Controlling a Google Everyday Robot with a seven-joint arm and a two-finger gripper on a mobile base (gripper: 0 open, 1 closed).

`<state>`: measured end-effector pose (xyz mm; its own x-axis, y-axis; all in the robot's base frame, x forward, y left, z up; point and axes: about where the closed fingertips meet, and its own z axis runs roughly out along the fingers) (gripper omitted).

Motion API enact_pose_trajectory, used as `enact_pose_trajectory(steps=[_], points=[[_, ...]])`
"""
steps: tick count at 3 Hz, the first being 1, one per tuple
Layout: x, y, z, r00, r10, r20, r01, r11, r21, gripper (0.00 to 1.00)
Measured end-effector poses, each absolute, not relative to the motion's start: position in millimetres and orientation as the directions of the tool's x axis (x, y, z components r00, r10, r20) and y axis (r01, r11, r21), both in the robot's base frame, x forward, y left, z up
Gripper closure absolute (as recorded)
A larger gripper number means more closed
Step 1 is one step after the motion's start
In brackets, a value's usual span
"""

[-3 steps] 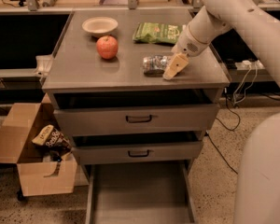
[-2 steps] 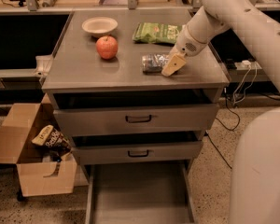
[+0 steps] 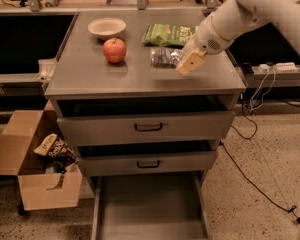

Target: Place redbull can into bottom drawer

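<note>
The redbull can [image 3: 164, 57], silver and mottled, lies on its side at the right of the grey cabinet top [image 3: 90, 76], just in front of the green chip bag [image 3: 169, 34]. My gripper [image 3: 189, 62], tan-tipped at the end of the white arm, is shut on the can's right end and holds it slightly above the surface. The bottom drawer [image 3: 149, 209] is pulled out at the base of the cabinet, and its flat grey floor is bare.
A red apple [image 3: 115, 50] and a white bowl [image 3: 106, 28] sit on the cabinet top to the left. The two upper drawers [image 3: 148, 127] stand slightly ajar. A cardboard box [image 3: 40, 176] with snack bags stands on the floor at the left. Cables run along the floor at the right.
The gripper and the can have moved together a little up and away from the cabinet's front edge. The apple, bowl and chip bag have not moved.
</note>
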<state>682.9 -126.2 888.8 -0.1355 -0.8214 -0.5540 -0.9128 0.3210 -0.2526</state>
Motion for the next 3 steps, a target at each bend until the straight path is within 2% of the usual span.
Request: enact_pose_trajectory(steps=[1, 2, 3], points=[[629.9, -141.1, 909.6, -0.107, -0.784, -0.611, -0.903, 0.334, -0.271, 1.00], [585.7, -164.2, 906.7, -0.107, -0.733, -0.671, -0.917, 0.334, -0.218, 1.00], [585.4, -165.1, 906.9, -0.109, -0.732, -0.673, -0.916, 0.336, -0.217, 1.00]])
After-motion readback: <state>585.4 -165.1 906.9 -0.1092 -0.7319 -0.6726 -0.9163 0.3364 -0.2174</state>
